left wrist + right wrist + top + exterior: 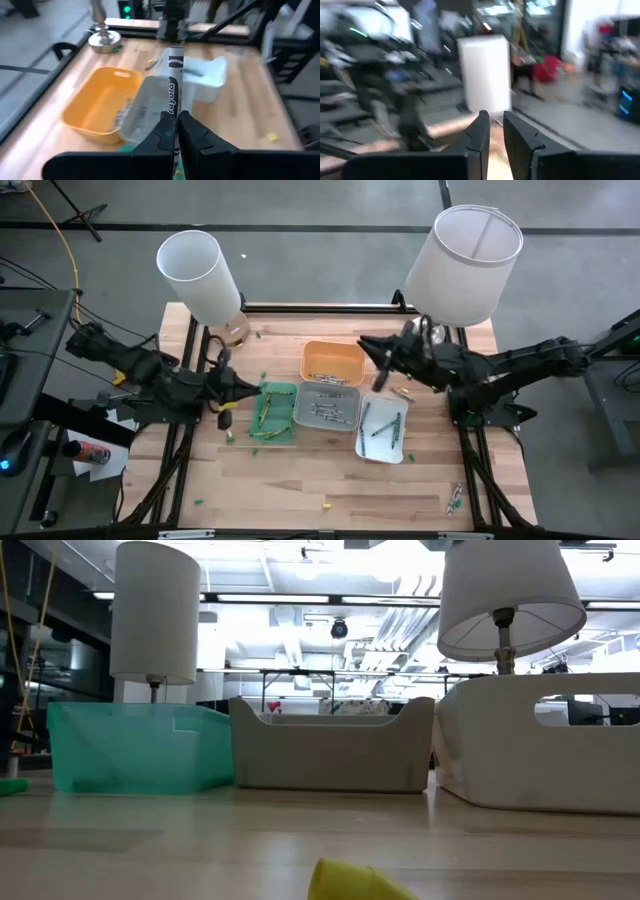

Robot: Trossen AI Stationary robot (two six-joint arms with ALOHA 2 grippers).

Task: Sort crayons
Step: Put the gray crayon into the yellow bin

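My left gripper (176, 126) hangs above the table's left part, by the green tray (273, 412), and is shut on a grey-white crayon (174, 80) with black lettering. My right gripper (496, 129) is raised near the orange tray (333, 363). Its fingers stand a narrow gap apart and nothing shows between them. Crayons lie in the grey tray (327, 406), the white tray (383, 430) and the green tray. Loose crayons lie on the wood: a yellow one (350, 882), a green one (199, 502) and several (455, 498) at the near right. My left gripper pinches the crayon's lower part (173, 116) between its two fingers. The crayon lies along the fingers and sticks out well past their tips. Its rear end is hidden between the fingers. It is lifted clear of the table, in the air above the trays.
Two lamps with white shades stand at the table's far side, one at the left (200, 275) and one at the right (462, 265). The four trays crowd the middle. Bare wood lies along the near edge (300, 490).
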